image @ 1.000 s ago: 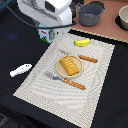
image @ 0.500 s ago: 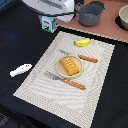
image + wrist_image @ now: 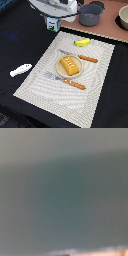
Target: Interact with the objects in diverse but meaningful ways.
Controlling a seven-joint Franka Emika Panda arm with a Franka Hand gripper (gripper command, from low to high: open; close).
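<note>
A: Bread block [image 3: 70,65] location?
B: On plate [image 3: 59,70], middle of placemat [image 3: 95,85]. Banana [image 3: 82,42] beyond plate, fish [image 3: 20,69] off the mat on dark desk [image 3: 20,40], pot [image 3: 91,13] past the mat's far edge.
A: Hand?
B: Arm blurred over far corner; open or closed, can't tell. Wrist view only blur.

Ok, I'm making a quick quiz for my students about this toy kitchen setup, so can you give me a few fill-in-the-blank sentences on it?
1. The orange bread block sits on a small round ____.
2. The banana is coloured ____.
3. The white fish lies off the placemat, on the ____ surface.
4. The knife and fork have ____ handles.

Missing words: plate; yellow; black; orange
</note>
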